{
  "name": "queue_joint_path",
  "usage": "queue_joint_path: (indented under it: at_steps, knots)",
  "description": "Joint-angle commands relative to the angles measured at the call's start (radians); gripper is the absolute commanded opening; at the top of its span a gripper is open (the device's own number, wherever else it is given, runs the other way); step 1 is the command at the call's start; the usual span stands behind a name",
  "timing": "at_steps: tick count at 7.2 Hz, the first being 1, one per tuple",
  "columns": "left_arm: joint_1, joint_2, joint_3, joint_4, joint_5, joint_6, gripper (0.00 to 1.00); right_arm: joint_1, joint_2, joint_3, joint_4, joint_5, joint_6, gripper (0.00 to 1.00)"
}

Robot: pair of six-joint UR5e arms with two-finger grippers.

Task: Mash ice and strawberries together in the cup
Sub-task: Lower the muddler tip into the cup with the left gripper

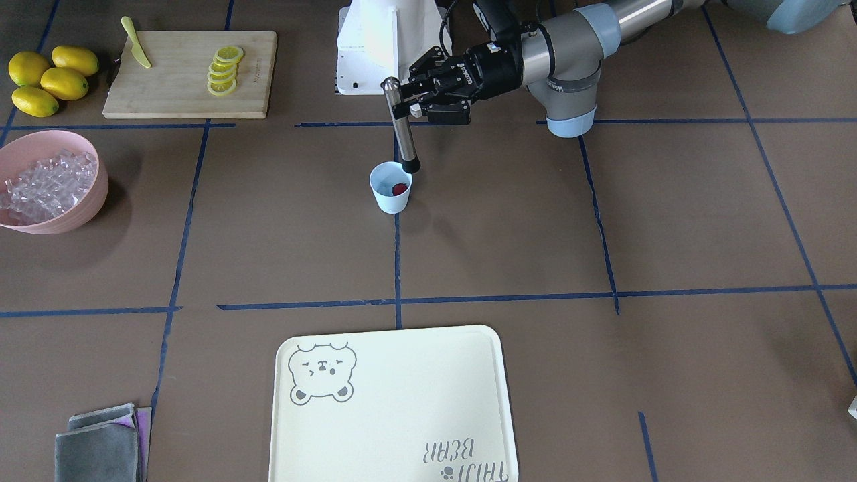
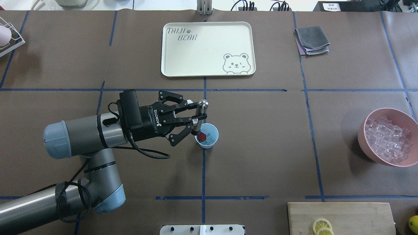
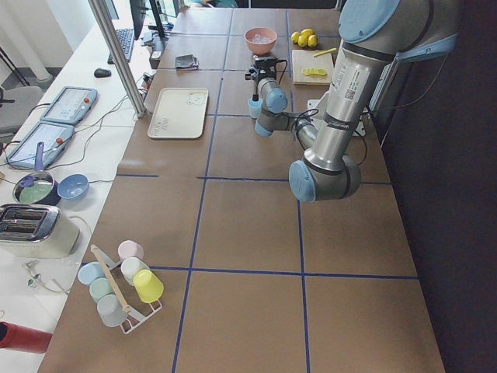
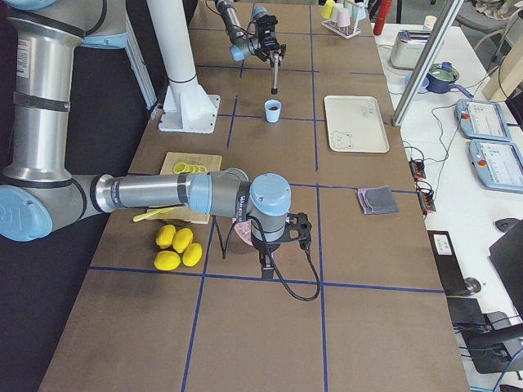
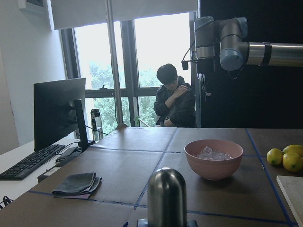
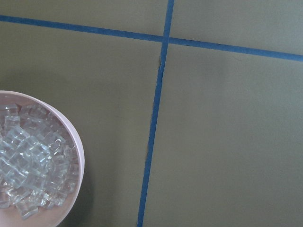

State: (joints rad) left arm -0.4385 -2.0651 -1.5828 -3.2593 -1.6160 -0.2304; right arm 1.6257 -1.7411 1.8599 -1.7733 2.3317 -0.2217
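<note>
Fingers (image 2: pixel 184 130) of left arm pinch steel muddler (image 1: pixel 402 127) upright, tip at cup (image 1: pixel 390 203) rim, robot side. Strawberry (image 1: pixel 400 189) inside cup; ice (image 1: pixel 47 181) seen only in pink bowl (image 1: pixel 87 201), well apart from cup. Centre your tip over cup, press straight down; off-centre push likely tips cup.

Comes in from the lower left of the overhead view with the left arm (image 2: pixel 81 133), elbow folded near the bottom edge, forearm running level toward the centre. Holds the left gripper (image 2: pixel 195 118) on its side, finger (image 2: pixel 173 97) links bowed wide apart, tips pinched on an upright metal rod (image 2: pixel 200 111). Shows the same grip at upper centre of the front-facing view, with the arm entering from the upper right. Reaches level across the left middle of the right-side view with the right arm (image 4: pixel 163 192), wrist (image 4: pixel 270 200) turned downward, right gripper (image 4: pixel 265 263) aimed at the table. Jaws there wide open.
</note>
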Motion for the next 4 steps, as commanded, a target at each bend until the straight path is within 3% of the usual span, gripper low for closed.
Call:
queue_joint_path:
  at_steps: [1,3,4]
  knots:
    - [0.023,-0.038,0.055,-0.01,0.047,0.026,0.0,0.0,0.0,-0.001,0.0,0.0,0.001,1.0]
    - [0.095,-0.043,0.063,-0.017,0.134,0.055,0.0,0.0,0.0,-0.001,0.0,0.0,0.001,1.0]
    - [0.099,-0.041,0.07,-0.017,0.134,0.057,0.0,0.0,0.0,-0.001,0.0,0.0,0.001,1.0]
